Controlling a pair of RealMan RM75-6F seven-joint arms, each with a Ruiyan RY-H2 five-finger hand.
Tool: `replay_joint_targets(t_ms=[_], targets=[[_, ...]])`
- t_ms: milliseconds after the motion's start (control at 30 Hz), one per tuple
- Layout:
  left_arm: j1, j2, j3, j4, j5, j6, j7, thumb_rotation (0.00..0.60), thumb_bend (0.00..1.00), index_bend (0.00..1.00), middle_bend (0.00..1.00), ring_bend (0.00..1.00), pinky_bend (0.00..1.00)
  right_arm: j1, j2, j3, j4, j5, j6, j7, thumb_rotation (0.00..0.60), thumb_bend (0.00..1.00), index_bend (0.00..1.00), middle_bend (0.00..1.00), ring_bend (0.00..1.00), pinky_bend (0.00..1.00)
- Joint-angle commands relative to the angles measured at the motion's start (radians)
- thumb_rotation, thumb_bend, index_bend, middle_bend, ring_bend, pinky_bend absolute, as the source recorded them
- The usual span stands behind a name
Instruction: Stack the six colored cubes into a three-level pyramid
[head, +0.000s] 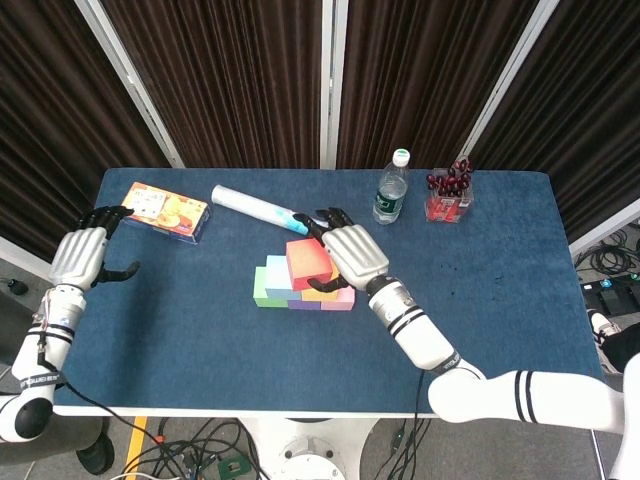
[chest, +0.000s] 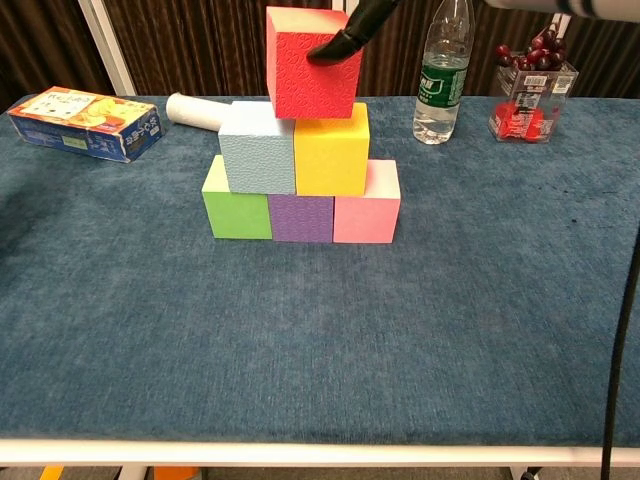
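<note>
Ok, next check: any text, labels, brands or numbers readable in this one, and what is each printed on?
None can be read.
Water bottle: green label with white marks, too blurred to read.
Printed box at far left: colourful print, lettering too small.
Clear container with red label: illegible.
White tube: coloured pattern, no legible text.
The cubes, including the red cube, carry no markings.

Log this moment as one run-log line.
stage: placing top cube | right hand: holds red cube just above second level, nearly upright | left hand: open, idle at table edge | base: five cubes stacked
</note>
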Motion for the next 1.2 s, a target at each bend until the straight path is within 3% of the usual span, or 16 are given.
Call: replay_joint_targets(t_ms=[33, 467, 600, 767, 967, 1200], targets=[[0.003, -0.001, 0.000, 0.004, 0.005, 0.000, -0.006, 0.600, 0.26, 0.14, 0.10, 0.01, 0.03, 0.021, -0.019, -0.005, 0.019, 0.021, 0.011, -0.020, 0.600, 0.21, 0.08, 0.38, 0.06, 0.00], [0.011, -0.004, -0.002, 0.012, 0.012, -0.002, -0.019, 0.600, 0.26, 0.14, 0.10, 0.01, 0.03, 0.051, -0.043, -0.020, 0.038, 0.034, 0.014, -0.028, 0.600, 0.20, 0.06, 0.33, 0.05, 0.00], [0.012, -0.007, -0.005, 0.014, 0.011, 0.002, -0.020, 0.600, 0.26, 0.14, 0.10, 0.01, 0.03, 0.050, -0.044, -0.029, 0.044, 0.027, -0.003, -0.010, 0.600, 0.18, 0.00, 0.19, 0.00, 0.00], [0.012, -0.009, -0.007, 0.017, 0.009, 0.001, -0.018, 0.600, 0.26, 0.14, 0.10, 0.01, 0.03, 0.035, -0.017, -0.026, 0.028, -0.008, -0.033, 0.040, 0.600, 0.08, 0.00, 0.05, 0.00, 0.00], [0.012, -0.006, -0.008, 0.012, 0.009, -0.002, -0.015, 0.600, 0.26, 0.14, 0.10, 0.01, 0.03, -0.028, 0.060, 0.003, 0.038, -0.104, -0.105, 0.216, 0.600, 0.00, 0.00, 0.02, 0.00, 0.00], [0.014, -0.009, -0.011, 0.010, 0.002, 0.002, -0.014, 0.600, 0.26, 0.14, 0.10, 0.01, 0.03, -0.069, 0.082, 0.026, 0.201, -0.237, -0.319, 0.504, 0.600, 0.00, 0.00, 0.06, 0.00, 0.00]])
